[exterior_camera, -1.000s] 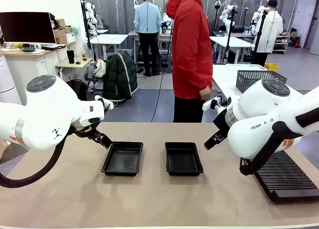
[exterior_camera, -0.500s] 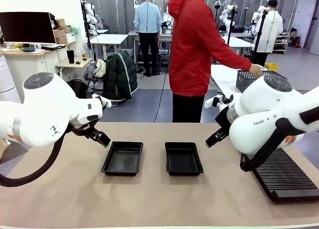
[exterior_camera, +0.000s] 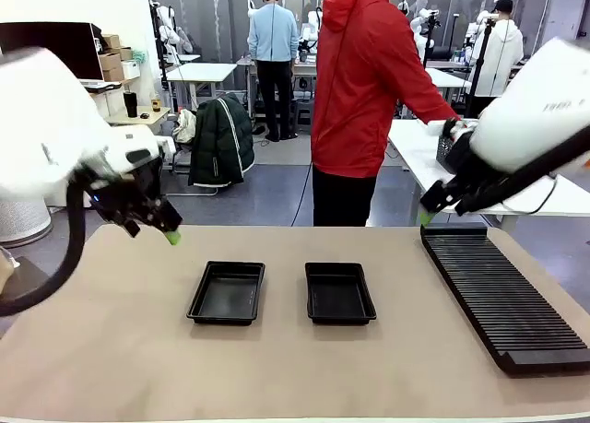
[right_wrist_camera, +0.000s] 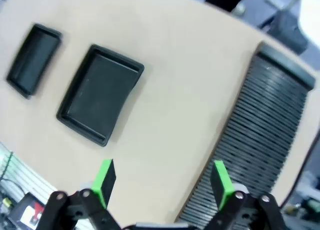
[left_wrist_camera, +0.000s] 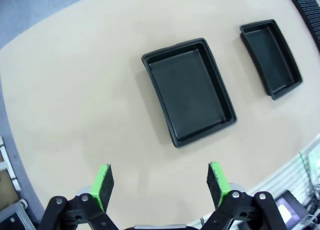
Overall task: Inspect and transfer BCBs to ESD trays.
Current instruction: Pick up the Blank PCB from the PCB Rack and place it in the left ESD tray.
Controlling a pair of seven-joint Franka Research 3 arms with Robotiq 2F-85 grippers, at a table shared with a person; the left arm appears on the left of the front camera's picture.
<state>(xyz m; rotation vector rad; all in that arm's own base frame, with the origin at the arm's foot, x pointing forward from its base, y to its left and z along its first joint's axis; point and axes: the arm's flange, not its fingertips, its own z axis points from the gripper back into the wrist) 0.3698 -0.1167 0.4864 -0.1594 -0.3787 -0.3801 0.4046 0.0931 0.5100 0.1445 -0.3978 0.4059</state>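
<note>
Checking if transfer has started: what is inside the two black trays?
Nothing: the shallow black rectangular plastic tray on the left and its twin on the right both show bare floors. Nothing covers either.

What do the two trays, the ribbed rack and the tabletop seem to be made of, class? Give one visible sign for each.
Trays: probably moulded black plastic, semi-matt; thin sloping rims, rounded corners, soft glints.
Rack: likely black plastic too, matt; fine even ribs, though metal can't be ruled out.
Tabletop: smooth, matt beige surface, perhaps laminate or a mat; no grain visible.
</note>
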